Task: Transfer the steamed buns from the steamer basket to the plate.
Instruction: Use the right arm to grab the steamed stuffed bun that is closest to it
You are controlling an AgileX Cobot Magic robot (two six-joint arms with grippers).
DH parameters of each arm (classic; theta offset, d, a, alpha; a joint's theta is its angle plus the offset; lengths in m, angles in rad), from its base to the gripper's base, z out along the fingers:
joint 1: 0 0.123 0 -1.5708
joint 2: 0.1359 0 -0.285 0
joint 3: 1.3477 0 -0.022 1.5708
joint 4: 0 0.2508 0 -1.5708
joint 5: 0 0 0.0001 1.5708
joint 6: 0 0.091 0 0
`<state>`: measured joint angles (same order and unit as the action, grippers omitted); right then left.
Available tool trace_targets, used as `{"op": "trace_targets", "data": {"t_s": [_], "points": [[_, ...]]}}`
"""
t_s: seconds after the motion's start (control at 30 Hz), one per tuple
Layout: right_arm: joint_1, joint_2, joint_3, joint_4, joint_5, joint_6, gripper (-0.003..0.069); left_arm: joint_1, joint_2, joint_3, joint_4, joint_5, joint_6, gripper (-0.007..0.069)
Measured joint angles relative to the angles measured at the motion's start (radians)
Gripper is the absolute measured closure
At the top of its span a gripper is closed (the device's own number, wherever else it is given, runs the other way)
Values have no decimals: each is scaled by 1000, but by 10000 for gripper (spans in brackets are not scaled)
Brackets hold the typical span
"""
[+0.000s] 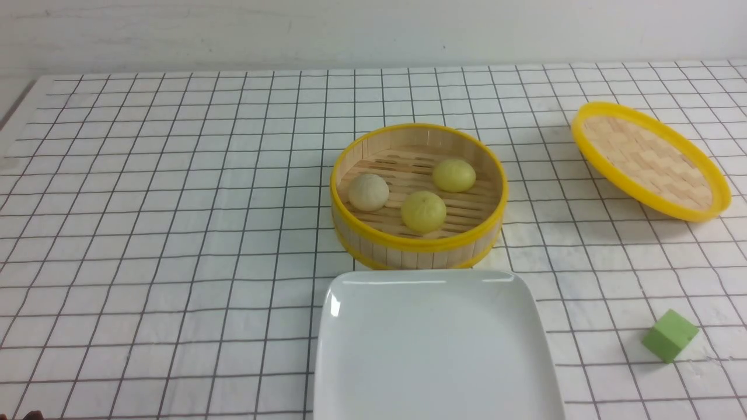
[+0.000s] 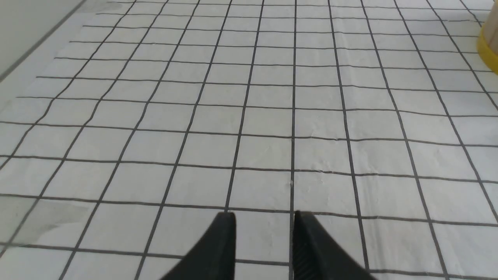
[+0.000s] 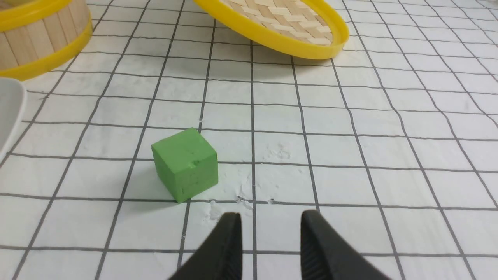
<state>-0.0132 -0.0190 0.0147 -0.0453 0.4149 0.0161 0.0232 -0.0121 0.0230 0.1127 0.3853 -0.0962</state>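
The steamer basket point(image 1: 417, 248) stands at the table's middle. In it lie three steamed buns: an off-white one point(image 1: 368, 192) on the left and two pale yellow ones point(image 1: 454, 175) point(image 1: 423, 212). The white plate point(image 1: 432, 350) lies just in front of the basket and holds nothing. Neither gripper shows in the front view. My left gripper point(image 2: 264, 217) hovers over bare grid cloth, its jaws a little apart and empty; the basket's yellow rim point(image 2: 489, 50) shows at that view's edge. My right gripper point(image 3: 271, 217) is also a little open and empty, near a green cube point(image 3: 184, 165).
The shallow woven lid point(image 1: 648, 163) lies tilted at the back right and also shows in the right wrist view point(image 3: 280, 23). The green cube point(image 1: 670, 335) sits at the front right. The right wrist view also shows the basket point(image 3: 39, 35) and the plate's edge point(image 3: 9, 109).
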Motion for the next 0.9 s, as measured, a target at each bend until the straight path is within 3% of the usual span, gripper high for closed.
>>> {"op": "trace_targets", "data": {"t_s": [0.63, 0.9], "points": [[0, 0, 2, 3, -17, 2, 420, 0, 0, 0, 0, 0, 0, 384], [0, 0, -218, 61, 8, 8, 420, 0, 0, 0, 0, 0, 0, 384]]}}
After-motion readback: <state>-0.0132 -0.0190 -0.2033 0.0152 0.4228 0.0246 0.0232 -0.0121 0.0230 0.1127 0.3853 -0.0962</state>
